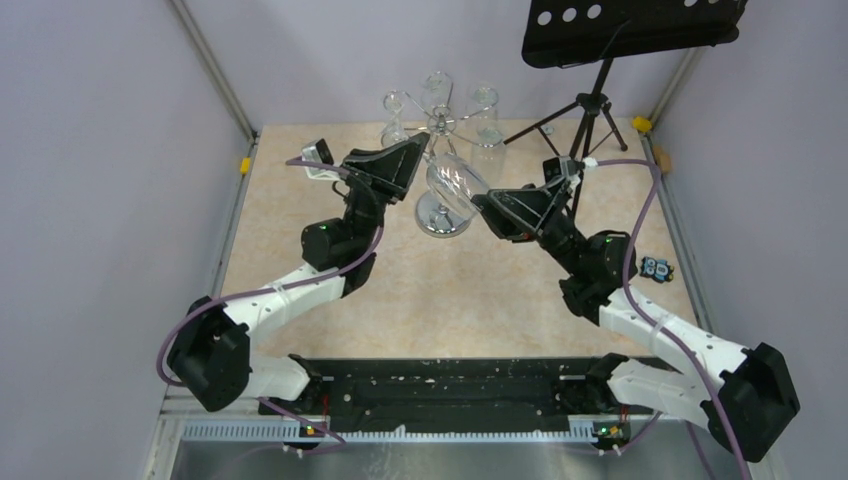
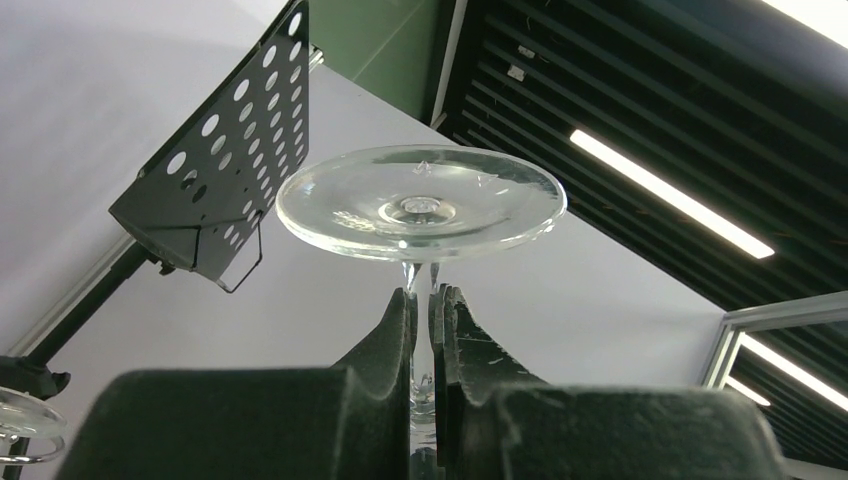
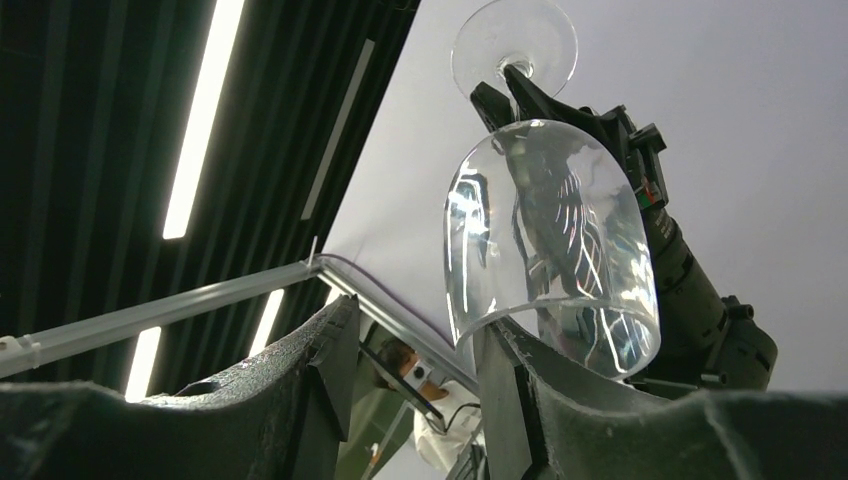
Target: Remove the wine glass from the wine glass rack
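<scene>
The chrome wine glass rack stands at the back centre on its round mirrored base, with three glasses hanging upside down from its arms. My left gripper is shut on the stem of a clear wine glass, which is held tilted in front of the rack. In the left wrist view my fingers pinch the stem just under the glass foot, and no rack wire shows around it. My right gripper is open just below the bowl. One fingertip is at the rim.
A black tripod music stand stands at the back right, also in the left wrist view. A small blue-and-black object lies at the table's right edge. Grey walls close in both sides and the back.
</scene>
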`<action>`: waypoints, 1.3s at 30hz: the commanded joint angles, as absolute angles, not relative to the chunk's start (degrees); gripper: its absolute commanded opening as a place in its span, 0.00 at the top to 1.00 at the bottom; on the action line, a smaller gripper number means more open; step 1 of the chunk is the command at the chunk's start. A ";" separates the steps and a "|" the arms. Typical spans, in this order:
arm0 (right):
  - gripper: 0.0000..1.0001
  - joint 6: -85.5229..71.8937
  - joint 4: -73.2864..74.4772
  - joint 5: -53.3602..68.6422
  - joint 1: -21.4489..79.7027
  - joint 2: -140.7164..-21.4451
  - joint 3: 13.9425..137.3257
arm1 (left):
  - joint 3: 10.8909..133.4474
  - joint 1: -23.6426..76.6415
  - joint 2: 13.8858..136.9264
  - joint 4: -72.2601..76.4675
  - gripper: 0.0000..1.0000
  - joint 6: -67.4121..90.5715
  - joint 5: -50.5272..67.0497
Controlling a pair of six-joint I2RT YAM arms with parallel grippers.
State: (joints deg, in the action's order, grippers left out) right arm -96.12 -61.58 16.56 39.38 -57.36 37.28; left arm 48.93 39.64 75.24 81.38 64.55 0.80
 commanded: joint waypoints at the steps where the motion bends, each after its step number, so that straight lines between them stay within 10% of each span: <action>1: 0.55 -95.75 -67.67 17.17 40.84 -58.52 40.70 | 49.31 40.75 75.81 88.90 1.00 62.32 1.85; 12: 1.00 -92.64 -65.98 15.79 40.97 -58.27 40.67 | 48.25 42.18 73.83 87.58 0.97 57.90 3.91; 18: 1.00 -88.71 -63.60 15.90 40.96 -56.79 41.47 | 48.15 42.54 72.38 85.82 0.64 56.68 6.02; 22: 1.00 -86.25 -62.21 16.08 40.96 -55.25 41.57 | 47.35 42.54 69.76 81.64 0.21 55.02 6.46; 39: 1.00 -60.61 -10.91 10.38 40.96 -38.28 52.99 | 37.33 42.58 53.96 54.49 0.10 48.53 15.20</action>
